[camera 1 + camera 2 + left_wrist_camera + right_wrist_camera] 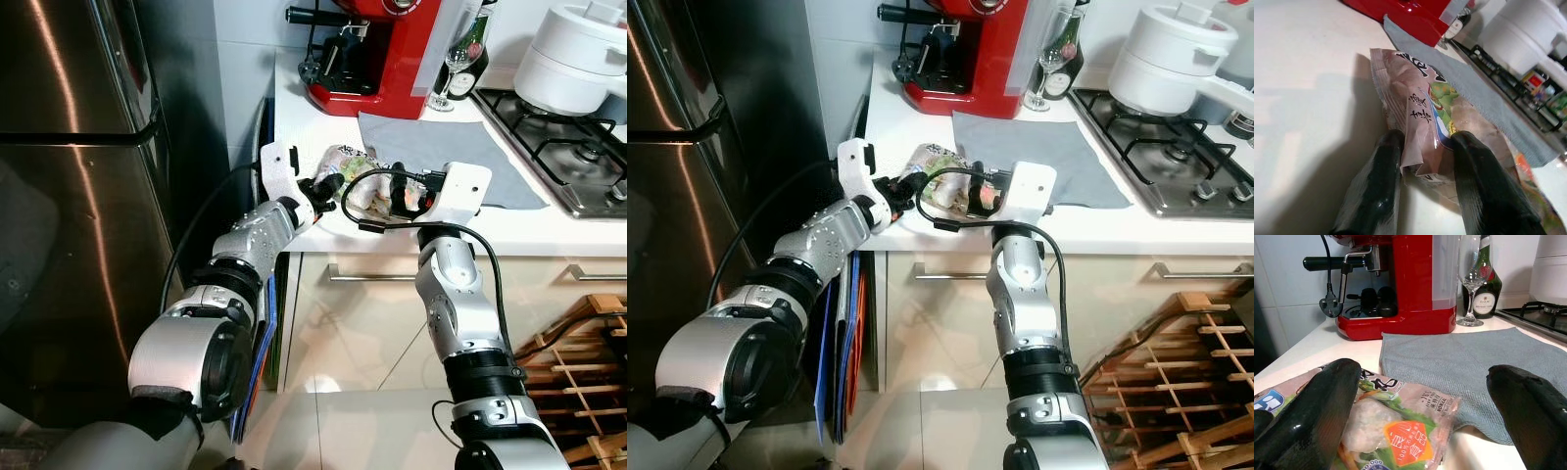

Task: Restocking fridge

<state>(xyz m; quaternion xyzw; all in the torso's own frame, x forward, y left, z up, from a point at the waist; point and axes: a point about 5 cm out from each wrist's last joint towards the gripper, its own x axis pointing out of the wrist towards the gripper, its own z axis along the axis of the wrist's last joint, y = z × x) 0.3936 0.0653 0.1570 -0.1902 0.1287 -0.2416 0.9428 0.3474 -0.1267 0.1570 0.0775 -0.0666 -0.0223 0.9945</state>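
Reaching over the counter, left tool pinching food packet, right tool spread wide.

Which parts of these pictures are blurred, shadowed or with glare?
Left eye view: bright streaks of glare on the steel fridge. Left wrist view: the left gripper fingers are soft and close, casting a shadow on the countertop; the frozen food packet is sharp. Right wrist view: the right gripper fingers are blurred, the espresso machine clear.

head eyes look down; wrist views sit close, sharing the counter.
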